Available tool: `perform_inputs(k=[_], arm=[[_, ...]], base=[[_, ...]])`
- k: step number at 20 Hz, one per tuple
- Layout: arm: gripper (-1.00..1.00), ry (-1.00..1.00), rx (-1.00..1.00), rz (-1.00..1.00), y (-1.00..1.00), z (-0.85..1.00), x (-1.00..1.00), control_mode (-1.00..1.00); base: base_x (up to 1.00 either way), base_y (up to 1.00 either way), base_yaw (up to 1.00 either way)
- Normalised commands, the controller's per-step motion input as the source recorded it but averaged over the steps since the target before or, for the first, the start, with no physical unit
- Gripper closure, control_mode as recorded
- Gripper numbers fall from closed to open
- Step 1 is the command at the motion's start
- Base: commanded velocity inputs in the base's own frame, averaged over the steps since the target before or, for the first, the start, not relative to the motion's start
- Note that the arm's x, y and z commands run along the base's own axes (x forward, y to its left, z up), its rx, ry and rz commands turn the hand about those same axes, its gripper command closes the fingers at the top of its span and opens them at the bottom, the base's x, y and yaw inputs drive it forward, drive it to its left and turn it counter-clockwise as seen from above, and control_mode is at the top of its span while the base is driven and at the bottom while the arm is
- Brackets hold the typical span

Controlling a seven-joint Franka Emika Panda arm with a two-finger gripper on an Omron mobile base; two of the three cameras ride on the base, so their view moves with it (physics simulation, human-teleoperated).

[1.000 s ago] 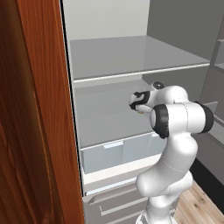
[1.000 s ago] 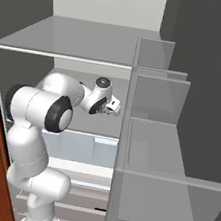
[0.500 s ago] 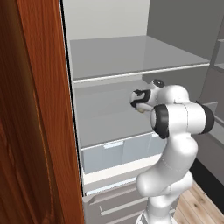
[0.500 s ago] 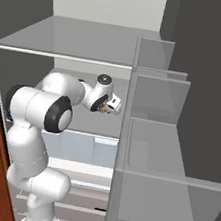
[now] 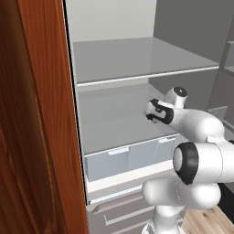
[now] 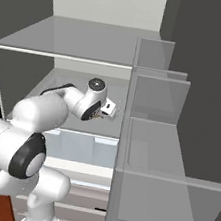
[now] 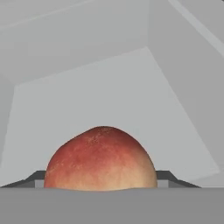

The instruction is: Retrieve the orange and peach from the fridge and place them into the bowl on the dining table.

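My gripper [image 7: 100, 186] clasps the peach [image 7: 100, 159] between both fingers inside the fridge [image 5: 137, 68], ready for carrying it out.

— What's the peach [image 7: 100, 159] between the fingertips like?
— Matt, faintly speckled skin.
— And past the gripper [image 6: 103, 112]?
— Smooth grey fridge [image 5: 137, 61] shelving, plastic-looking; glossy red-brown wooden cabinet [image 5: 34, 137] alongside.

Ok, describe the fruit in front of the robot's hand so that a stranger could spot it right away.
Look inside the open light grey fridge, at its grey shelf just above the pale crisper drawer. There, between the arm's jaws, sits a small round peach, blushed reddish-pink over pale yellow, the single coloured thing among plain grey walls.
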Motion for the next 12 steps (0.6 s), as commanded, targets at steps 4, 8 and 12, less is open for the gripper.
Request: perform_inputs(k=[4, 8, 12], arm=[[1.00, 0.00, -0.06, 0.14, 0.11, 1.00, -1.00, -1.00], [1.00, 0.00, -0.07, 0.13, 0.03, 0.98, -1.00, -1.00], [1.00, -0.01, -0.09, 0.13, 0.17, 0.62, -1.00, -1.00]], base=[[0.00, 0.00, 0.00], [0.00, 0.00, 0.00], [0.00, 0.00, 0.00]])
